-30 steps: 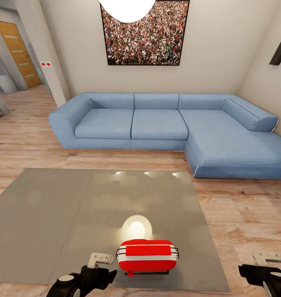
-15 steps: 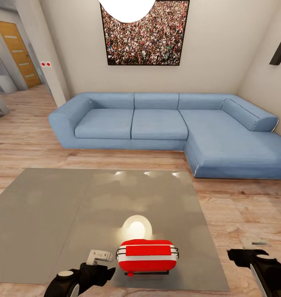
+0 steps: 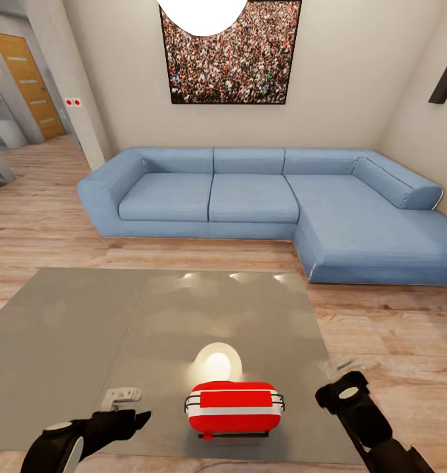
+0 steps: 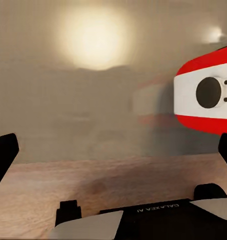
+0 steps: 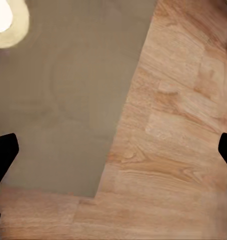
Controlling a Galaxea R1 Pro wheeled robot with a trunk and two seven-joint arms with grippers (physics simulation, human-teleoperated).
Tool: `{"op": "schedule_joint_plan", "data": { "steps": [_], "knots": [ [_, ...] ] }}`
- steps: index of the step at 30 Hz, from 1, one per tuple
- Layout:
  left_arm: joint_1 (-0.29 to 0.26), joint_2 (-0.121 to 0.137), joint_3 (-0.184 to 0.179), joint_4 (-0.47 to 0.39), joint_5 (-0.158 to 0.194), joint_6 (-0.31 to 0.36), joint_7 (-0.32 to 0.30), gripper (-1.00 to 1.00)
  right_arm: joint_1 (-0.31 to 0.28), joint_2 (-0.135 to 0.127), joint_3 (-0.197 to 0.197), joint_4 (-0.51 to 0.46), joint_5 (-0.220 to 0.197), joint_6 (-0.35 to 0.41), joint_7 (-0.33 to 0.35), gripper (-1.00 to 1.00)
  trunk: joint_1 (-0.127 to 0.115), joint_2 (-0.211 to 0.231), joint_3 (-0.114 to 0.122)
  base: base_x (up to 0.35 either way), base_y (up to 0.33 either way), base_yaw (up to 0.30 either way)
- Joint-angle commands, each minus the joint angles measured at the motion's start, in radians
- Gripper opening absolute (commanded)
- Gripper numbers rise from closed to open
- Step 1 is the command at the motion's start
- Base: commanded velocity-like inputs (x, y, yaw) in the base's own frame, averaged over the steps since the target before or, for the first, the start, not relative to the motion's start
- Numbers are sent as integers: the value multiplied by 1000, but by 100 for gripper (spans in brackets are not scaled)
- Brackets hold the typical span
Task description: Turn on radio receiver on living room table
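Note:
The red radio receiver point(image 3: 233, 407) with its white band stands near the front edge of the glossy grey table point(image 3: 151, 322). In the left wrist view its end face and round dark dial point(image 4: 208, 92) show off to one side. My left gripper point(image 3: 132, 406) hovers over the table to the left of the radio, apart from it, open, with dark fingertips point(image 4: 4, 152) spread wide. My right gripper point(image 3: 336, 368) hangs near the table's right edge, right of the radio, also open, over table and floor with its fingertips point(image 5: 3, 150) far apart.
A blue L-shaped sofa point(image 3: 262, 197) runs along the far wall under a crowd photo picture point(image 3: 230, 56). Light wood floor point(image 3: 394, 335) surrounds the table. A lamp reflection point(image 3: 217, 361) glows on the tabletop just behind the radio. A wooden door point(image 3: 29, 85) stands far left.
My left arm has drawn away leftward from the radio. My right arm has swung in from the far right, up and toward the radio's right side.

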Motion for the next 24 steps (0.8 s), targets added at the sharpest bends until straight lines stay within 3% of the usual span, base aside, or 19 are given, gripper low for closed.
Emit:
{"op": "schedule_joint_plan", "data": {
  "steps": [1,4,12,14,15,16,17,18,20,24],
  "knots": [
    [0,0,1,1,0,0,1,100,-4,0,23,-1,36,2,1,100,0,0,0,0,0,0],
    [0,1,3,9,0,0,3,100,-12,1,50,-2,82,4,17,100,0,0,0,0,0,0],
    [0,3,5,16,-3,-1,4,100,-62,-15,66,-5,116,26,247,100,0,0,0,0,0,0],
    [0,3,5,16,-3,-2,4,100,-82,-44,66,-4,118,26,347,100,0,0,0,0,0,0],
    [0,3,5,16,-3,-2,4,100,-114,-72,63,-3,118,24,455,100,0,0,0,0,0,0],
    [0,3,5,16,-3,-2,4,100,-127,-83,61,-3,118,23,498,100,0,0,0,0,0,0],
    [0,3,5,16,-3,-2,4,100,-151,-108,55,-2,118,19,593,100,0,0,0,0,0,0],
    [0,3,5,16,-3,-2,4,100,-173,-134,42,-2,119,15,683,100,0,0,0,0,0,0],
    [0,3,5,16,-3,-2,3,100,-197,-167,10,-2,119,-4,791,100,0,0,0,0,0,0],
    [0,3,5,17,-2,-2,4,100,-217,-198,-57,-2,119,-79,887,100,0,0,0,0,0,0]
  ]
}}
